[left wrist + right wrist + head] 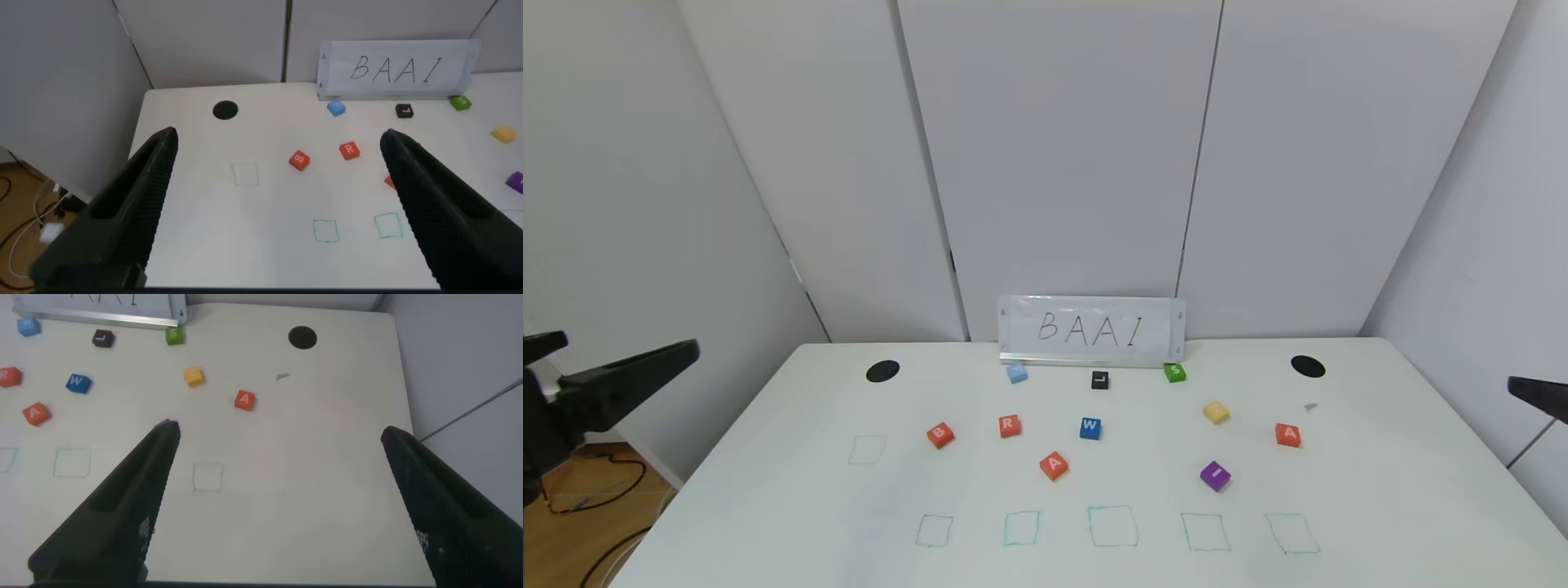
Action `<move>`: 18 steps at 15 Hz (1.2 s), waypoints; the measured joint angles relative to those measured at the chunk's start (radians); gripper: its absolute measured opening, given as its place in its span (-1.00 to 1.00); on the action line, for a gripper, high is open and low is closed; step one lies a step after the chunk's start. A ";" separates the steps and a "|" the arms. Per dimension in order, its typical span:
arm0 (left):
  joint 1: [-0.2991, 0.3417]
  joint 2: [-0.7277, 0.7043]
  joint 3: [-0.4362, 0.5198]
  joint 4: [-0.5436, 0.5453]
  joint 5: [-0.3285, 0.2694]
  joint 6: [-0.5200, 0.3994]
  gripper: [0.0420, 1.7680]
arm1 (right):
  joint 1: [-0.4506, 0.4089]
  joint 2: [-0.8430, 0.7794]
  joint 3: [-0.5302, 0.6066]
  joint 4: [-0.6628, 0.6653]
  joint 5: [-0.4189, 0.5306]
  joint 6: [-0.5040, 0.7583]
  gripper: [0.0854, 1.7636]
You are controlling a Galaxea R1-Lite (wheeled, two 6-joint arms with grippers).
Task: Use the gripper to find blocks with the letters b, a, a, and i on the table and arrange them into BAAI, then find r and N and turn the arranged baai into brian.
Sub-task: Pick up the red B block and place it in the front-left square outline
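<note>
On the white table (1380,490) lie the orange-red blocks B (940,434), A (1054,465) and A (1288,434), plus the purple I (1215,475). The orange-red r (1009,425) sits between B and a blue W block (1090,428). I read no N on any block. My left gripper (278,137) hangs open and empty off the table's left edge, well short of B (300,160). My right gripper (279,433) is open and empty over the table's right side, apart from the nearest A (244,399).
A sign reading BAAI (1092,329) stands at the back, with light blue (1016,373), black L (1100,380) and green S (1174,372) blocks before it. A yellow block (1216,412) lies right of centre. Green drawn squares (1112,526) line the front; two black holes (883,371) mark the back.
</note>
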 joint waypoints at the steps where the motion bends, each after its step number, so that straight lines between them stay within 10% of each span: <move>1: 0.001 0.055 -0.026 0.000 -0.007 0.001 1.00 | 0.000 0.051 -0.026 0.000 0.000 -0.001 1.01; 6: 0.003 0.342 -0.167 0.027 -0.031 -0.001 1.00 | 0.002 0.345 -0.199 0.008 -0.013 0.001 1.01; 10: 0.005 0.529 -0.364 0.261 -0.036 -0.004 1.00 | 0.035 0.547 -0.360 0.106 -0.048 0.011 1.01; 18: -0.015 0.702 -0.567 0.492 -0.019 -0.049 1.00 | 0.060 0.620 -0.452 0.229 -0.041 0.046 1.01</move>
